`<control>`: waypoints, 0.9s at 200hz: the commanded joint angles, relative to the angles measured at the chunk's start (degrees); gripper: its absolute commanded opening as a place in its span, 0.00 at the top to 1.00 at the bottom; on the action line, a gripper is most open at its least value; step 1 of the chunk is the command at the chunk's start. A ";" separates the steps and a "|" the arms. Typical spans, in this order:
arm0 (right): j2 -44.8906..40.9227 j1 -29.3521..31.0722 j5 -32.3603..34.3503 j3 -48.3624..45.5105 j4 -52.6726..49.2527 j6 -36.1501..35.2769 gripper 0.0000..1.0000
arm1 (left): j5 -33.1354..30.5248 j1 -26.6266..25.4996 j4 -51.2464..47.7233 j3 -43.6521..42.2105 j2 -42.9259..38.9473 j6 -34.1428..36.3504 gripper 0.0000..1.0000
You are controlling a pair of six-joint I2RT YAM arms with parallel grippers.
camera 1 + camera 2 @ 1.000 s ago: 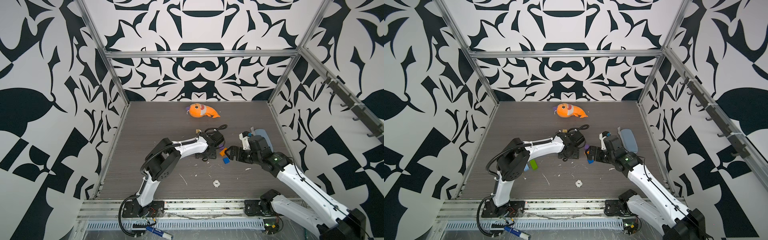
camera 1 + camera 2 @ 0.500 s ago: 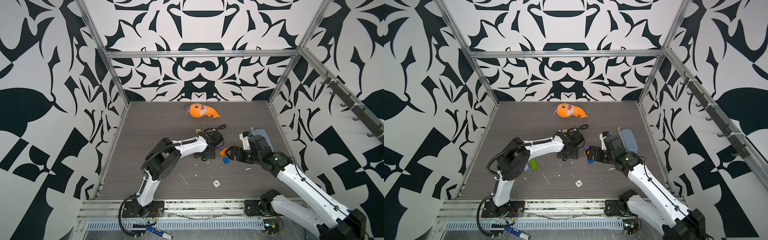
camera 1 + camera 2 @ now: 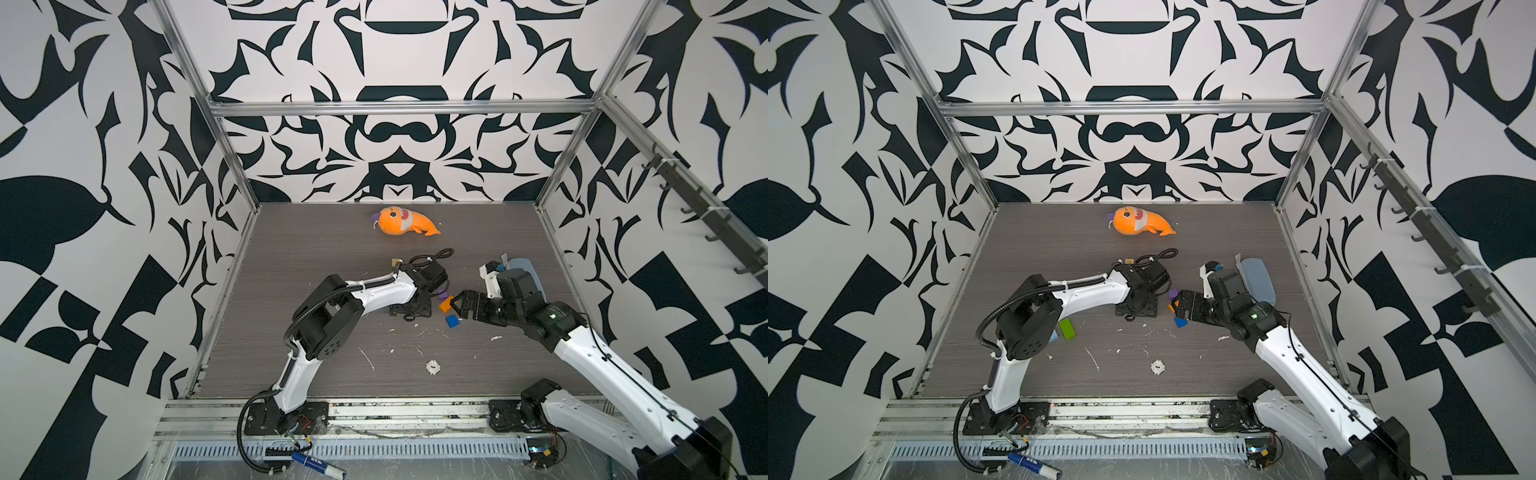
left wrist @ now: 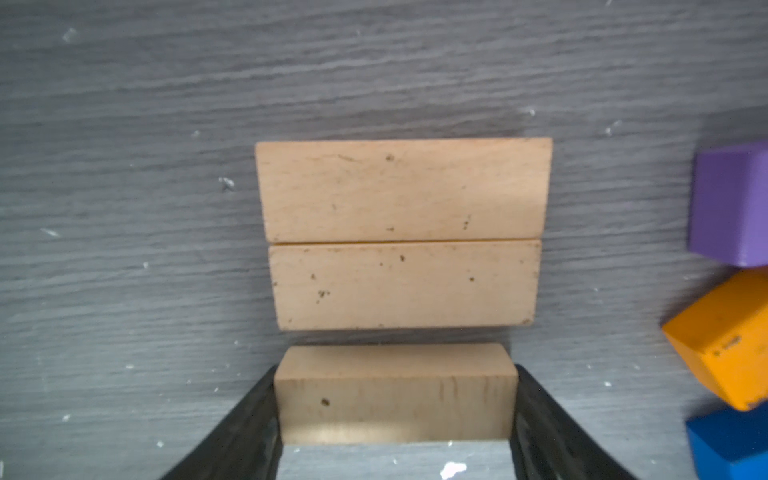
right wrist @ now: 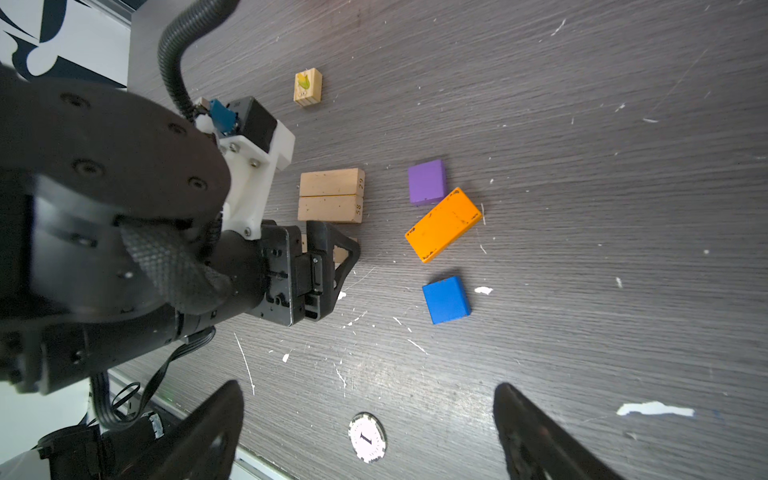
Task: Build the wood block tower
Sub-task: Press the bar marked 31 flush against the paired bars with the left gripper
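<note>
The left gripper [image 4: 395, 419] is clamped on a tan block [image 4: 395, 386], with one black finger [image 4: 249, 424] pressed to each end. Whether the block rests on the table [image 3: 311, 257] or hangs just above it cannot be told.

Read the top views as a dial centred on this gripper, with 12 o'clock toward the back wall. Just beside the held block at 12 o'clock lies a tan bar [image 4: 405, 284], with a thin gap between them. Flush against that bar's far side is a second tan bar [image 4: 401, 189] — both lie flat, long sides touching. Farther out near 12 o'clock sits a small picture block [image 5: 308, 87], and well beyond it the orange plush fish [image 3: 401, 221].

At 2 o'clock is the purple cube [image 5: 427, 181]. At 3 o'clock the orange brick [image 5: 444, 224] lies askew just beside it. At 4 o'clock is the blue cube [image 5: 446, 299], apart from the other two. Past these three, also at 3 o'clock, the right gripper [image 5: 368, 390] hangs with its jaws spread wide and nothing between them.

A white round token [image 3: 432, 367] lies at 5 o'clock. At 8 o'clock, by the left arm's elbow, lies a green brick [image 3: 1067, 329] — a light-blue brick [image 3: 1054, 336] is beside it, mostly hidden.
</note>
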 commanded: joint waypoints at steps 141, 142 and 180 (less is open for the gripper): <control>-0.45 -0.57 -0.19 1.47 0.82 -0.26 0.02 | -0.10 0.92 -2.65 2.83 2.91 0.20 0.33; -0.45 -0.56 -0.23 1.46 0.78 -0.22 0.02 | -0.07 0.91 -2.65 2.86 2.93 0.20 0.33; -0.63 -0.56 -0.33 1.27 0.81 -0.20 0.03 | -0.02 0.92 -2.66 3.22 3.39 0.31 0.33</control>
